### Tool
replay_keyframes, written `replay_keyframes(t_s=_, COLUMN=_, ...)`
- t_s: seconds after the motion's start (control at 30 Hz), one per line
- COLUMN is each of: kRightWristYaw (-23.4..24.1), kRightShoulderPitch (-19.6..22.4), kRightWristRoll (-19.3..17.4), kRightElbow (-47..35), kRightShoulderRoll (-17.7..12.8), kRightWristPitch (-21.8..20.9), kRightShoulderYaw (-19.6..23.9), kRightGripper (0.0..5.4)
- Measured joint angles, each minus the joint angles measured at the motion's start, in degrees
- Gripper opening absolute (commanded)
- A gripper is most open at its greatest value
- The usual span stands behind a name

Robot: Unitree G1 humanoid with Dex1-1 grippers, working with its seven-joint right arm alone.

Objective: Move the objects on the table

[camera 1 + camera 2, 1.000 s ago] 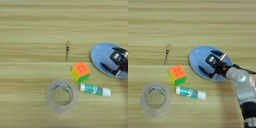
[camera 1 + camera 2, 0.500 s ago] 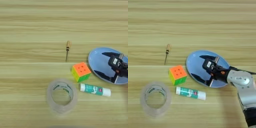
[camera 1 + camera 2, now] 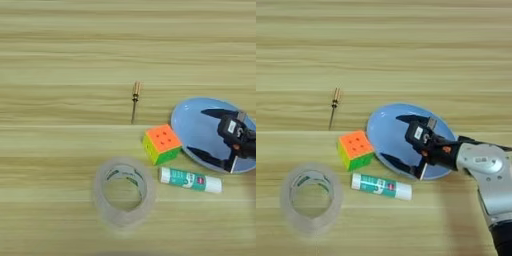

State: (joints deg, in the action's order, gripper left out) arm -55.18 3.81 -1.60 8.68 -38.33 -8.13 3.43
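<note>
The right gripper (image 3: 410,144) is reaching in from the right over a blue plate (image 3: 387,131), its jaws standing apart above the plate's surface and clamped on nothing. The plate is lying flat on the desk (image 3: 384,45), its left rim just beside the cube (image 3: 356,148), though whether the two are touching cannot be told. The glue stick (image 3: 381,186) is lying just below the cube and near the plate's lower rim. The tape roll (image 3: 310,199) is sitting at lower left, and the screwdriver (image 3: 334,104) is lying apart, above the cube. As a judgement, no object is being carried, so the moving is looking largely undone.
</note>
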Motion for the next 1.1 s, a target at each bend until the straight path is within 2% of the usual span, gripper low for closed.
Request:
replay_keyframes(t_s=0.1, kRightWristYaw=1.0, kRightShoulderPitch=1.7, kRightWristRoll=-3.2, kRightElbow=-1.3, kRightShoulderRoll=0.4, kRightWristPitch=1.6, kRightShoulderYaw=2.2, kRightGripper=5.39)
replay_keyframes(t_s=0.2, kRightWristYaw=1.6, kRightShoulderPitch=2.7, kRightWristRoll=-4.8, kRightElbow=-2.6, kRightShoulderRoll=0.8, kRightWristPitch=3.2, kRightShoulderYaw=3.5, kRightGripper=5.39)
replay_keyframes(t_s=0.27, kRightWristYaw=2.8, kRightShoulderPitch=3.8, kRightWristRoll=-7.1, kRightElbow=-5.1, kRightShoulderRoll=1.4, kRightWristPitch=5.7, kRightShoulderYaw=4.1, kRightGripper=5.39)
replay_keyframes(t_s=0.33, kRightWristYaw=4.2, kRightShoulderPitch=5.5, kRightWristRoll=-9.2, kRightElbow=-8.3, kRightShoulderRoll=3.3, kRightWristPitch=8.4, kRightShoulderYaw=4.2, kRightGripper=5.39)
replay_keyframes(t_s=0.4, kRightWristYaw=7.8, kRightShoulderPitch=8.2, kRightWristRoll=-9.6, kRightElbow=-9.9, kRightShoulderRoll=6.2, kRightWristPitch=11.6, kRightShoulderYaw=3.5, kRightGripper=5.39)
replay_keyframes(t_s=0.5, kRightWristYaw=13.0, kRightShoulderPitch=12.0, kRightWristRoll=-8.7, kRightElbow=-10.4, kRightShoulderRoll=11.0, kRightWristPitch=15.6, kRightShoulderYaw=0.7, kRightGripper=5.39)
replay_keyframes(t_s=0.67, kRightWristYaw=20.1, kRightShoulderPitch=15.7, kRightWristRoll=-6.0, kRightElbow=-8.3, kRightShoulderRoll=16.3, kRightWristPitch=21.1, kRightShoulderYaw=-2.5, kRightGripper=5.39)
replay_keyframes(t_s=0.73, kRightWristYaw=26.2, kRightShoulderPitch=16.8, kRightWristRoll=-2.7, kRightElbow=-4.8, kRightShoulderRoll=20.6, kRightWristPitch=23.8, kRightShoulderYaw=-5.0, kRightGripper=5.39)
replay_keyframes(t_s=0.77, kRightWristYaw=27.2, kRightShoulderPitch=17.1, kRightWristRoll=-2.1, kRightElbow=-4.0, kRightShoulderRoll=21.5, kRightWristPitch=24.4, kRightShoulderYaw=-5.4, kRightGripper=5.39)
replay_keyframes(t_s=0.8, kRightWristYaw=28.8, kRightShoulderPitch=17.8, kRightWristRoll=-1.8, kRightElbow=-2.8, kRightShoulderRoll=22.6, kRightWristPitch=25.9, kRightShoulderYaw=-5.6, kRightGripper=5.39)
replay_keyframes(t_s=0.9, kRightWristYaw=34.6, kRightShoulderPitch=20.3, kRightWristRoll=-1.9, kRightElbow=2.3, kRightShoulderRoll=28.8, kRightWristPitch=32.0, kRightShoulderYaw=-5.7, kRightGripper=5.39)
replay_keyframes(t_s=1.07, kRightWristYaw=39.4, kRightShoulderPitch=22.1, kRightWristRoll=0.0, kRightElbow=4.3, kRightShoulderRoll=32.1, kRightWristPitch=34.6, kRightShoulderYaw=-6.9, kRightGripper=5.39)
replay_keyframes(t_s=1.1, kRightWristYaw=40.8, kRightShoulderPitch=22.9, kRightWristRoll=0.6, kRightElbow=4.8, kRightShoulderRoll=33.2, kRightWristPitch=37.7, kRightShoulderYaw=-7.8, kRightGripper=5.39)
